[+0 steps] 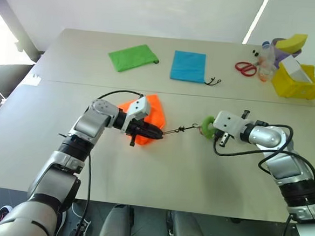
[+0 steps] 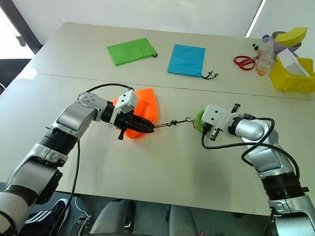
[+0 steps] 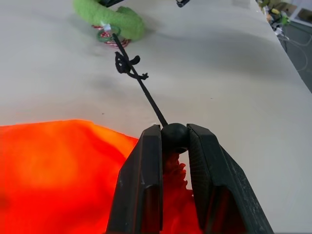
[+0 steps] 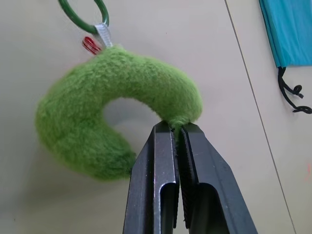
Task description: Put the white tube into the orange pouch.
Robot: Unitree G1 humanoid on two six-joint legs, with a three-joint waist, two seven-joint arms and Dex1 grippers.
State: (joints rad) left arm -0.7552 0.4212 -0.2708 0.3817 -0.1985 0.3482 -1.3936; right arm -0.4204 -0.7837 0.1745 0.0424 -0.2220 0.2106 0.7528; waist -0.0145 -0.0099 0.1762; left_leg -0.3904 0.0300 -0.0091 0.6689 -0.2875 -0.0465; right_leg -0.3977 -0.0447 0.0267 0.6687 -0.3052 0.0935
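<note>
The orange pouch (image 1: 153, 113) lies on the table in front of me, its mouth gathered. My left gripper (image 1: 155, 133) is shut on the black cord stopper (image 3: 174, 136) at that mouth. From there the dark cord (image 1: 178, 131) runs taut to the fuzzy green ring (image 1: 207, 125). My right gripper (image 4: 176, 127) is shut on the ring's end, holding it just above the tabletop. The white tube is out of view.
A green pouch (image 1: 132, 57) and a blue pouch (image 1: 188, 66) lie flat at the back of the table. Red scissors (image 1: 246, 68), a clear bottle (image 1: 266, 61) and a yellow bin (image 1: 297, 84) stand at the back right corner.
</note>
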